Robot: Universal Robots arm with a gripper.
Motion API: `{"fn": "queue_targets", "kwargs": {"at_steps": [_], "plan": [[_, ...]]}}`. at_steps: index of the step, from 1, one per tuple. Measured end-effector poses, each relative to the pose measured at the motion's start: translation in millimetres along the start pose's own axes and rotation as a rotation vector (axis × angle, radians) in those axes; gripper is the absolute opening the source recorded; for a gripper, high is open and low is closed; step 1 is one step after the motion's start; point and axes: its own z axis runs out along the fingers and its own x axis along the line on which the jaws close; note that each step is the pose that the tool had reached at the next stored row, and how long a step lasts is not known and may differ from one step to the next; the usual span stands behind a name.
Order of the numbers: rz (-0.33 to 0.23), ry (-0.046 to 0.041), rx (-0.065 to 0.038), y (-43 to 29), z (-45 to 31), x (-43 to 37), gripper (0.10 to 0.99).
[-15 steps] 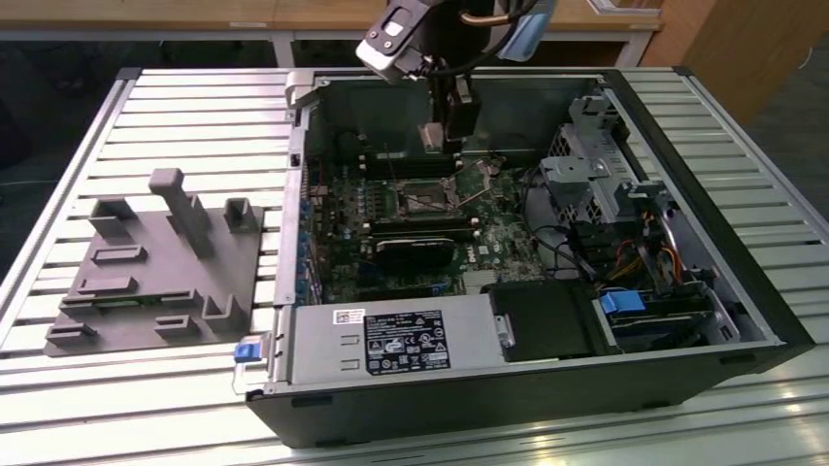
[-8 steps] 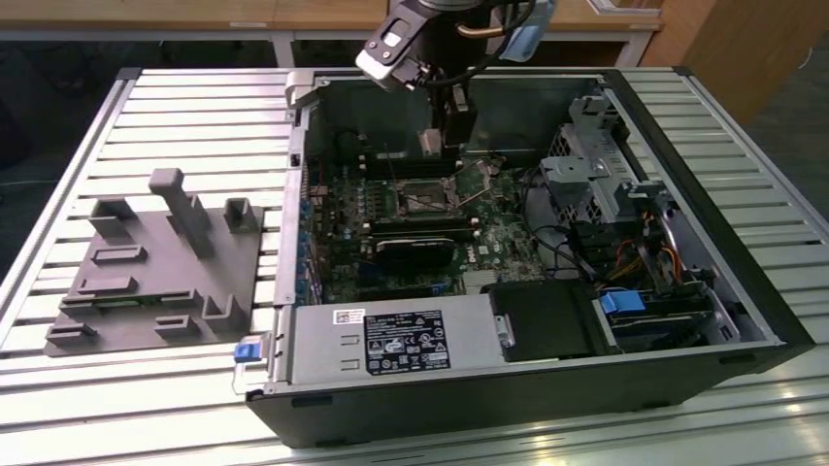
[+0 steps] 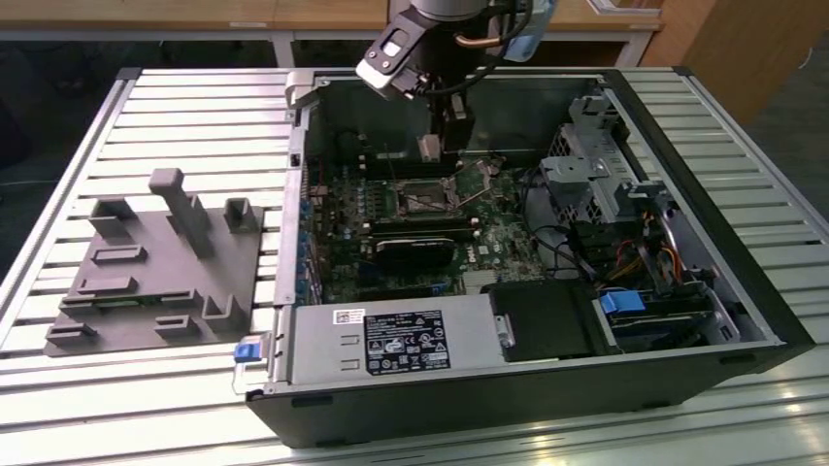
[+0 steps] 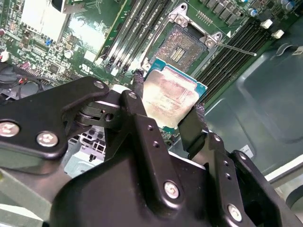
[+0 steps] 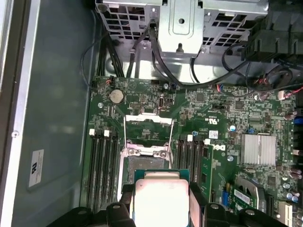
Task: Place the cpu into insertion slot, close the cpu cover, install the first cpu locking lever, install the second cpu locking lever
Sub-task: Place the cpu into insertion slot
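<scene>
Right now, in the exterior view, I'm hovering the gripper [image 3: 432,148] inside the open computer case [image 3: 518,398], near the socket [image 3: 417,199]. In the second wrist view, its fingers [image 4: 138,87] are clamping the chip [image 4: 173,92] by two edges, apart from the uncovered socket [image 4: 182,47]. In the first wrist view, the chip [image 5: 158,196] is hanging just beside the socket [image 5: 144,158].
</scene>
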Motion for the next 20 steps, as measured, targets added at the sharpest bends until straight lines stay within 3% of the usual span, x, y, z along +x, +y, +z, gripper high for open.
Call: {"fn": "queue_targets", "kwargs": {"at_steps": [11, 20], "plan": [[0.0, -0.0003, 0.0, -1.4, 19.2, 2.6, 0.541], [0.004, -0.0006, 0.0, -2.0, 26.4, 3.0, 0.541]]}}
